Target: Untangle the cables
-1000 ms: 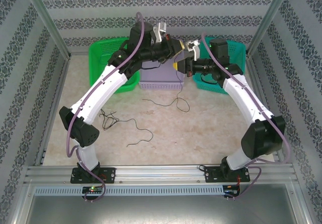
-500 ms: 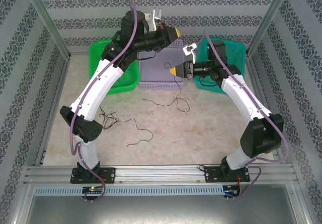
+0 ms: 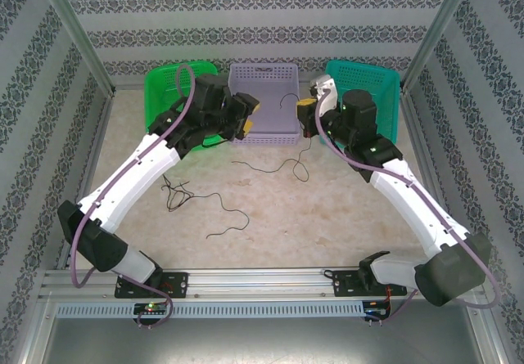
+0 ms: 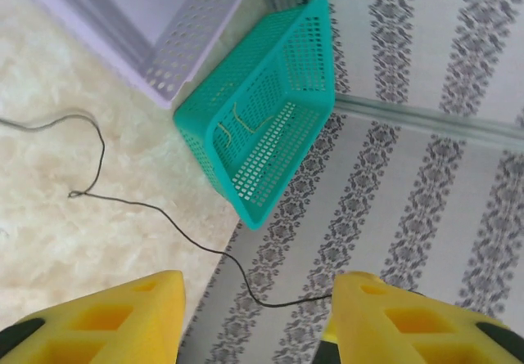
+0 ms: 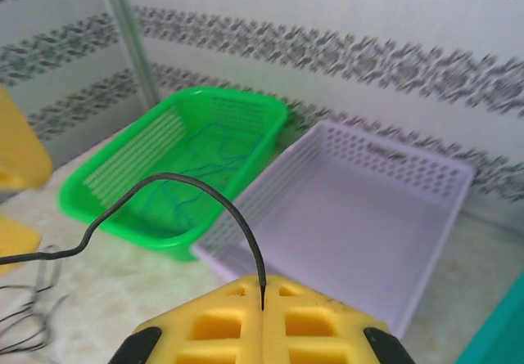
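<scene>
Our right gripper (image 5: 262, 292) pinches 1 black cable (image 5: 190, 181), lifting it by the lilac basket (image 5: 360, 217) at 12 o'clock. Our left gripper (image 4: 258, 303) stands parted, perhaps letting that strand slide. The other cables (image 3: 184, 194) lie at 8 o'clock.

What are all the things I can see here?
green basket: one, green, far left of table
lavender basket: one, pale purple, far middle
teal basket: one, teal, far right
black cables: at least two, black, on table
blue cables: a few, blue, inside green basket
yellowish cable: at least one, tan, inside teal basket
table: one, cream
left end effector: one, yellow fingers, open, near lavender basket's front
right end effector: one, yellow fingers, shut on a black cable's end
</scene>
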Tool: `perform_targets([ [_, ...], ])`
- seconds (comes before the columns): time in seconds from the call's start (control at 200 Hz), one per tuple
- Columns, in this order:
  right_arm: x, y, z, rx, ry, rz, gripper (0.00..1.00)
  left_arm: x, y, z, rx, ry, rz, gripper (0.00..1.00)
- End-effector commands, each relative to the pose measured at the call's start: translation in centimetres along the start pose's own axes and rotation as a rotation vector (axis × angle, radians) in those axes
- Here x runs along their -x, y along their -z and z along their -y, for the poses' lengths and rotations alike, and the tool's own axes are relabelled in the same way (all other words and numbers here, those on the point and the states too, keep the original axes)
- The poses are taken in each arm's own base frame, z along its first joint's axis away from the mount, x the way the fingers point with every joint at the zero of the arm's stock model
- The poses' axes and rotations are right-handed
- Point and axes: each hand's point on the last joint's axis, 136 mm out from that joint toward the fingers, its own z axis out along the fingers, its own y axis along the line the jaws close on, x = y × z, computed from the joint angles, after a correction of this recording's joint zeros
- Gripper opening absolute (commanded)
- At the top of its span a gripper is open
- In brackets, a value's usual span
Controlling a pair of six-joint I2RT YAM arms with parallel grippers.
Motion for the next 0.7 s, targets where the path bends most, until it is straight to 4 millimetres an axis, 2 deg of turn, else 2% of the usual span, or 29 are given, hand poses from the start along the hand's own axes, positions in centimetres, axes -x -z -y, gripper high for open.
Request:
perform_targets([
  [0.0,1.2,-0.8,1.9,-0.145,0.122,0.048,0.00,-0.2,0.4,4.4,-0.176,0.144,-0.008,0.54],
  [0.245,0.9,-1.8,1.0,-0.134,0.127,0.029,0.00,-2.3,-0.8,5.6,-0.219,0.198,-0.099,0.56],
  [0.34,0.7,-2.0,0.7,-0.126,0.128,0.021,0.00,-3.0,-1.0,5.9,-0.233,0.225,-0.130,0.52],
  [0.525,0.7,-2.0,0.6,-0.135,0.150,0.019,0.00,-3.2,-0.9,5.6,-0.204,0.258,-0.135,0.42],
  [0.6,0.8,-1.9,0.3,-0.147,0.184,0.022,0.00,-2.9,-0.8,5.6,-0.215,0.324,-0.128,0.42],
  [0.694,1.0,-1.5,0.2,-0.230,0.297,0.026,0.00,-2.4,0.0,6.2,-0.245,0.414,-0.096,0.49],
])
